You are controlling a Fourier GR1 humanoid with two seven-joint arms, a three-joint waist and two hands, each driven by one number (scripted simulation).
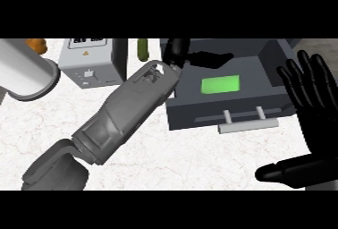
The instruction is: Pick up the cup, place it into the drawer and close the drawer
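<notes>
Counter (198, 156): pale marbled top, fills the view.

Left forearm (125, 116): grey, runs diagonally from lower left up to the drawer's back-left edge.

Drawer (277, 96): dark grey box, pulled open, upper right of centre. Pale bar handle (247, 126) on its front, facing the viewer.

Right hand (317, 116): black, at the right edge beside the drawer. Fingers straight and spread, pointing up; thumb out to the left low down. Holds nothing.

Cylinder (26, 74): large, pale, upper left corner, lying tilted. Something orange shows just behind it.

Box (89, 62): light grey appliance with a label on top, between cylinder and drawer.

Left hand (198, 56): black, over the drawer's back-left edge. Fingers reach out to the right above the drawer; I cannot tell whether they are curled or straight.

Cup (221, 85): bright green, seen inside the drawer, on its floor. It sits apart from both hands.

Green item (142, 49): slim, dark green, upright to the right of the box, partly hidden.
</notes>
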